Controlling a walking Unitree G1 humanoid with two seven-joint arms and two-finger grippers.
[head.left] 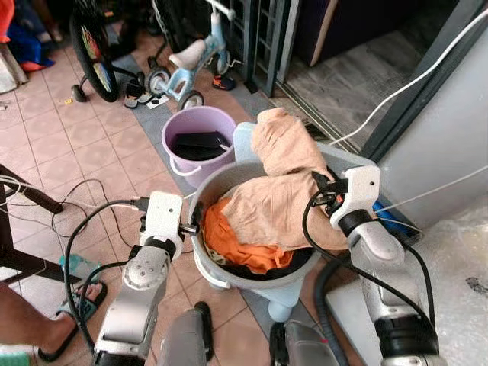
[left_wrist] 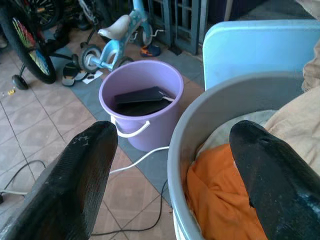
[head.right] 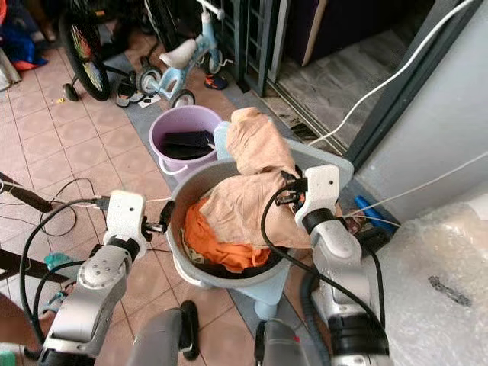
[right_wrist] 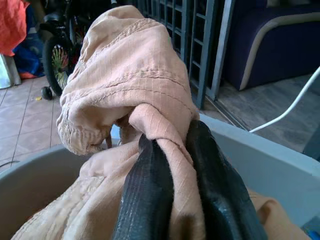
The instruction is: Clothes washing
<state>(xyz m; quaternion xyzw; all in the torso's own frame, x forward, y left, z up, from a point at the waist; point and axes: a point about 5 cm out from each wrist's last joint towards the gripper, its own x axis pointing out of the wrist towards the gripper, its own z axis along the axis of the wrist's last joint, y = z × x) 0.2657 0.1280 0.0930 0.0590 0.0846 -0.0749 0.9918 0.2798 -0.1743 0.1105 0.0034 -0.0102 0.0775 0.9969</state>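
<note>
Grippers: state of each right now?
Left gripper: open, fingers either side of the basin rim.
Right gripper: closed on the beige cloth.

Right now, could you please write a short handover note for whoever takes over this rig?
Right gripper: shut on the beige garment, lifted partly out of the grey basin.
Left gripper: open, its fingers straddling the basin's rim.
Orange cloth lies in the basin; a purple bucket stands on the floor beyond.
Done: garment gripped.
Left: pull it clear, then wash the load.
</note>
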